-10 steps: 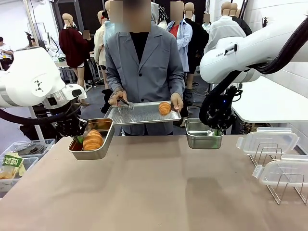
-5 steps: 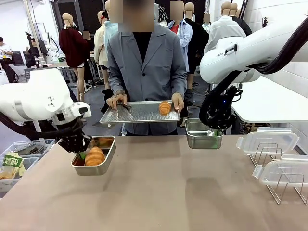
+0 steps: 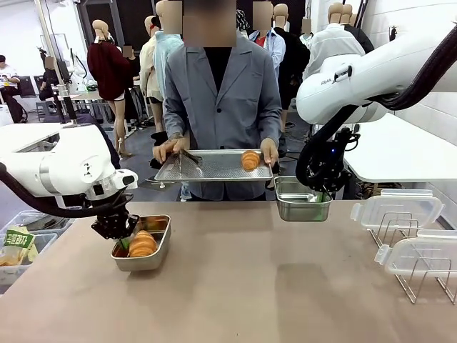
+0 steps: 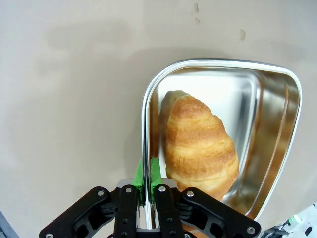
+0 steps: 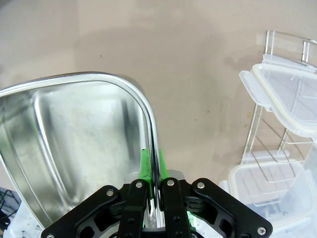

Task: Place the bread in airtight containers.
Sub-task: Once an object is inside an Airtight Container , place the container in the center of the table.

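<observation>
I have left claw (image 4: 147,177) pinching the rim of left tin (image 4: 277,104) | roll (image 4: 198,144) inside it, just beside that claw, long axis running away from it, tapered end farthest | right claw (image 5: 152,166) pinching empty tin (image 5: 74,134) by its rim.

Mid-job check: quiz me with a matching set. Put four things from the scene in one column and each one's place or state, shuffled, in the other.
Things:
1. left shiny steel tin
2. right shiny steel tin
3. clear plastic lids
4. far golden-brown ridged roll

Places or states:
A. empty
B. on the large perforated steel tray
C. has another roll inside
D. propped on wire racks

Pairs: 1-C, 2-A, 3-D, 4-B
</observation>
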Robot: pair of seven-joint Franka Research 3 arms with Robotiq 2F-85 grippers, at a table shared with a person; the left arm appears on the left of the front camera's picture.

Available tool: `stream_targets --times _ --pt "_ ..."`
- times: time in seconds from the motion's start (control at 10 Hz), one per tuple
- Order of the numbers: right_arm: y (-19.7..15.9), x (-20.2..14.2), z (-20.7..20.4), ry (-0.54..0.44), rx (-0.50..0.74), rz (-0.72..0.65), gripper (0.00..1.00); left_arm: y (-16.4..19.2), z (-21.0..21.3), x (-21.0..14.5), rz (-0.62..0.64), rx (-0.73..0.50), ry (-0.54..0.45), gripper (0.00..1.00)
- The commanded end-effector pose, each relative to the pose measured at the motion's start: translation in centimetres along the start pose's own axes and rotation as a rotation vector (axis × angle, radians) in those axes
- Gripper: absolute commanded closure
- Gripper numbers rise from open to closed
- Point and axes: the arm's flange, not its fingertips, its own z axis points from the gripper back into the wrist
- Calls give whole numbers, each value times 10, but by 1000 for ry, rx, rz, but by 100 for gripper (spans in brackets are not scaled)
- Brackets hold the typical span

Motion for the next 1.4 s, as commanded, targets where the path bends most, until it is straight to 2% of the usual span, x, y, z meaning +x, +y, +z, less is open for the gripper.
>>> stream_targets --times 0.0,0.1,0.2,0.3,0.7,0.8,1.1,1.3 --pt "-3 -4 1 -6 0 -1 100 -2 -2 8 30 50 -28 100" --pt "-3 -4 1 -6 0 -1 100 -4 -6 8 32 69 -30 100" --pt "-3 -4 1 -6 0 -1 100 -4 -10 8 23 82 9 100" --pt "-3 -4 1 -6 0 -1 100 -4 -10 9 31 92 12 95" --pt "-3 -4 1 -6 0 -1 100 -2 19 0 -2 103 -71 15" --pt "-3 -4 1 -6 0 -1 100 3 33 -5 -24 98 -86 0" --pt "-3 -4 1 -6 0 -1 100 36 88 -27 -29 86 -152 0" --pt "-3 -4 1 -6 0 -1 100 74 115 -34 9 77 -183 0"
